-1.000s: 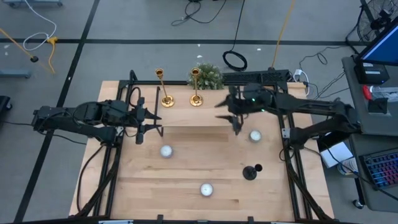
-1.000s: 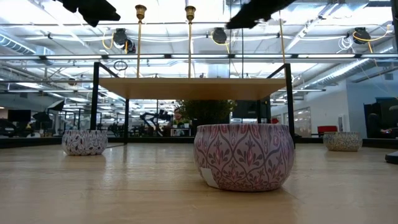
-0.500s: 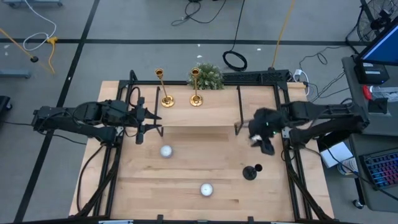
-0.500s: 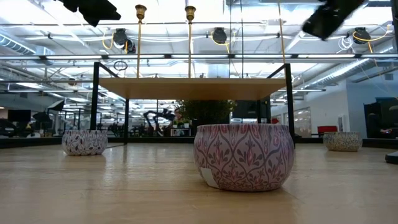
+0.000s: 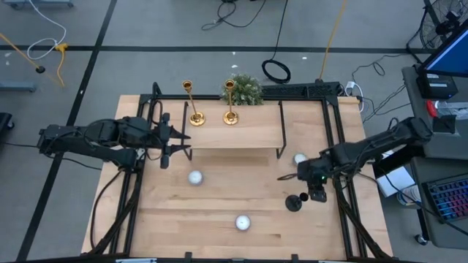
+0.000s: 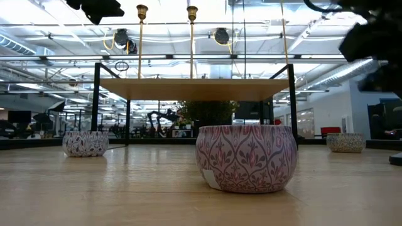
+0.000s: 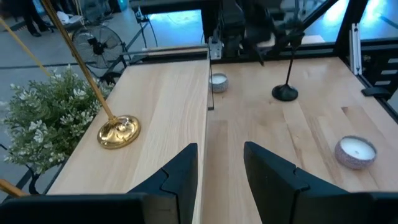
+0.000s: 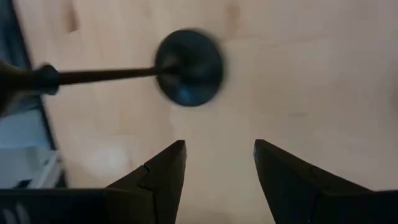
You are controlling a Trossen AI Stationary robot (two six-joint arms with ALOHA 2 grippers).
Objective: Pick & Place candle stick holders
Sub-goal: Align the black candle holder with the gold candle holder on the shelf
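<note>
While both arms hang over the table:
Left gripper (image 5: 178, 143): open, empty, at the shelf's (image 5: 256, 135) left end.
Gold candlesticks (image 5: 191, 104): upright on the shelf.
Black candlestick (image 5: 295, 201): upright on the table (image 5: 212, 204).
Right gripper (image 8: 216, 163): open, beside the black candlestick.

patterned candle tin (image 6: 245, 157), raised shelf (image 6: 195, 89), gold candlesticks (image 6: 142, 41)

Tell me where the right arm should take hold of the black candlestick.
Grip the thin stem of the black candlestick, probably just above its round base, coming level from the side. It stands upright, and the base looks too wide and flat to pinch. The right end effector hangs open right beside it.
</note>
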